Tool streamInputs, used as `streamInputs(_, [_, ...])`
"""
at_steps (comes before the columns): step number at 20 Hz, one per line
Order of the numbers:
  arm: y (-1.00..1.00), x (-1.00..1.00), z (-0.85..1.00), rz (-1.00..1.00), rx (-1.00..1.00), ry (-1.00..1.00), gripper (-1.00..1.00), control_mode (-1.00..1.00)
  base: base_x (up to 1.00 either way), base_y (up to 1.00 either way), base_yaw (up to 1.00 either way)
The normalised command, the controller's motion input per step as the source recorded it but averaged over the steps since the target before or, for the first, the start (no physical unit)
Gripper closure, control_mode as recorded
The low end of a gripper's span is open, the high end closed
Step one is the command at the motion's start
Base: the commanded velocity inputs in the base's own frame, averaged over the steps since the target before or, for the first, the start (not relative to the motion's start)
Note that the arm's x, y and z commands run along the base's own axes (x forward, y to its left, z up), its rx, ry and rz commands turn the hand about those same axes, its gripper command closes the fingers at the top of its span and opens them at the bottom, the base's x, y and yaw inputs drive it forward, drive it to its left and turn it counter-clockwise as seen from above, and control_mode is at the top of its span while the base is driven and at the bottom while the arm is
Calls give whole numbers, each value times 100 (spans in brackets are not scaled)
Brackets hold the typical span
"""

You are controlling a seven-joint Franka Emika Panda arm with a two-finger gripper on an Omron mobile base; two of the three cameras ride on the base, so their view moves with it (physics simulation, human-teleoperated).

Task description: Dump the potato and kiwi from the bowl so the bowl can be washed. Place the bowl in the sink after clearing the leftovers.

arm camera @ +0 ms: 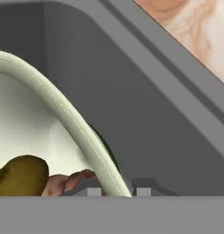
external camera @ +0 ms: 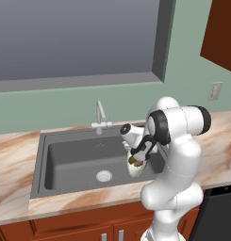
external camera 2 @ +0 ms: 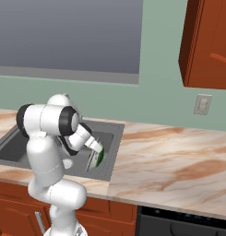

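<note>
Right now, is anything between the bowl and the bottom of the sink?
Nothing visible is. The bowl hangs tilted at the hand, inside the sink, over its bare grey floor, with food inside.

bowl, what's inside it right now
The tilted bowl in the sink holds a brownish lump and a reddish piece; its rim may hide more.
</note>
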Motion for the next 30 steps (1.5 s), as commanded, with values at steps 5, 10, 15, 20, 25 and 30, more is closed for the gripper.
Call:
streamInputs(5, [10, -5, 0, 0, -3, 0, 100, -100, 0, 0, 0])
streamInputs(10, [7, -27, 5, 0, -13, -8, 100, -100, 0, 0, 0])
streamInputs(15, [8, -2, 0, 0, -11, -1, 100, -100, 0, 0, 0])
streamInputs(20, [1, 0, 14, 0, -12, -1, 100, -100, 0, 0, 0])
streamInputs(25, [6, 0, 20, 6, -12, 0, 100, -100, 0, 0, 0])
streamInputs(30, [6, 0, -5, 10, -20, 0, 100, -100, 0, 0, 0])
